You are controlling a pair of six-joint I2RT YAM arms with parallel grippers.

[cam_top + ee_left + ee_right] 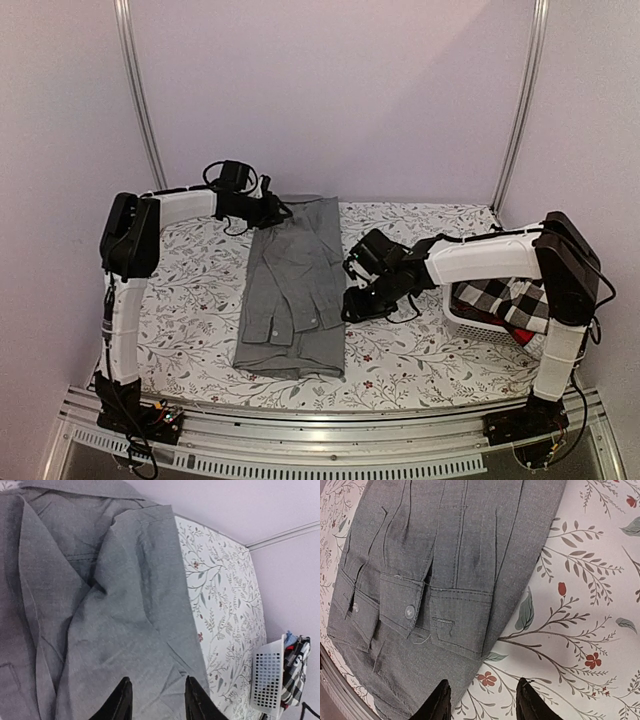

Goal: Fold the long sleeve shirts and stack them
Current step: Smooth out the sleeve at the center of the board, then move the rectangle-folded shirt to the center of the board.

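Note:
The mid-grey shirt lies in a long narrow fold on the flowered tablecloth, sleeves laid over its body, collar at the far end. My left gripper is open over the collar end, its jaws above the grey cloth, empty. My right gripper is open beside the shirt's right edge near the cuffs, one finger over the cloth edge, one over bare tablecloth, holding nothing. The black-and-white and red-and-black checked shirts lie in a basket at the right.
A white perforated basket stands at the right edge of the table and also shows in the left wrist view. The flowered tablecloth covers the table. Purple walls close in behind and at both sides.

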